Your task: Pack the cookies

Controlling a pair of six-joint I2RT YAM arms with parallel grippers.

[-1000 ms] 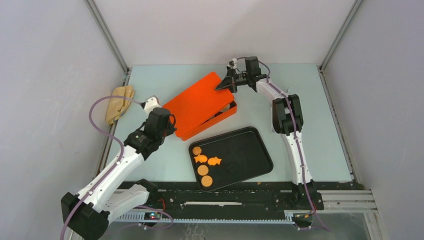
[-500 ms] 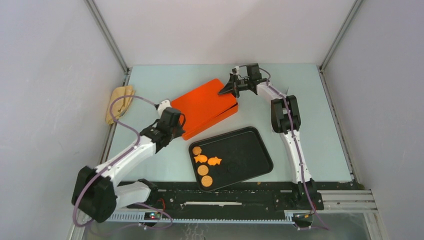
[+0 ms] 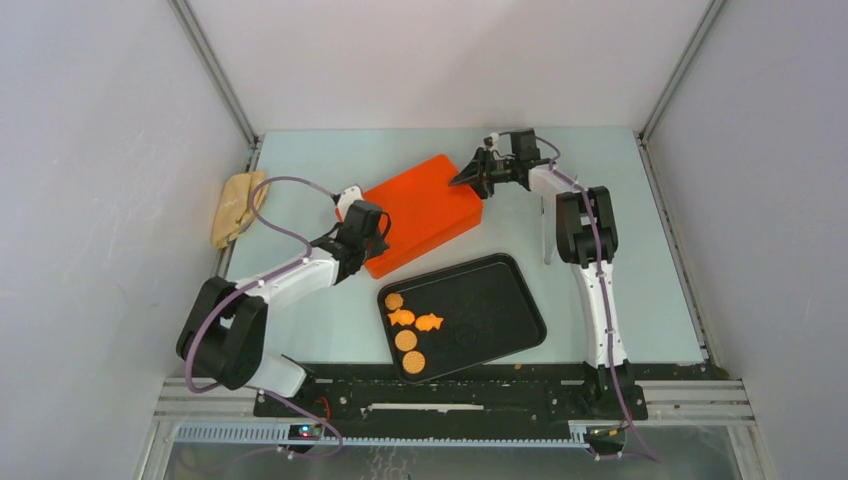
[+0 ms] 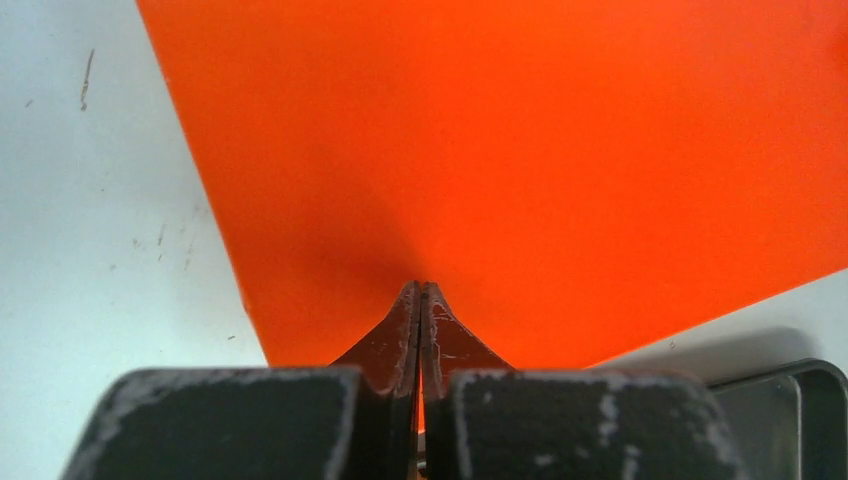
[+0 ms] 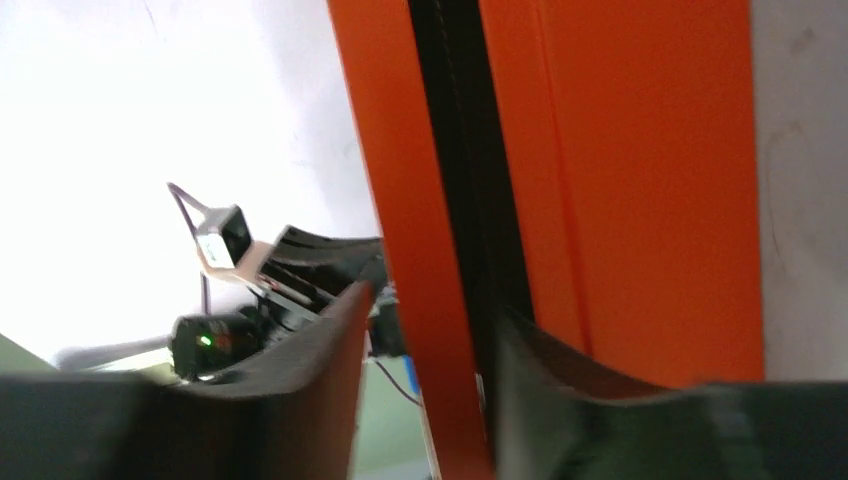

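Several orange cookies (image 3: 405,330), round and fish-shaped, lie along the left side of a black tray (image 3: 505,300). Behind the tray sits a flat orange box (image 3: 425,205) with its lid down. My left gripper (image 3: 372,218) is shut, and its tips (image 4: 420,292) rest over the lid (image 4: 520,140) near its near-left corner. My right gripper (image 3: 470,178) is at the box's far right corner. In the right wrist view an orange edge (image 5: 420,250) of the box stands between the parted jaws of that gripper (image 5: 430,305), with a gap beside one finger.
A beige cloth (image 3: 238,205) lies at the table's left edge. Grey enclosure walls stand on three sides. The black tray lies near the front edge, between the two arm bases.
The orange lid came down from a raised tilt to lie flat on the box. My left arm swung forward and right onto the lid. The right gripper's jaws widened.
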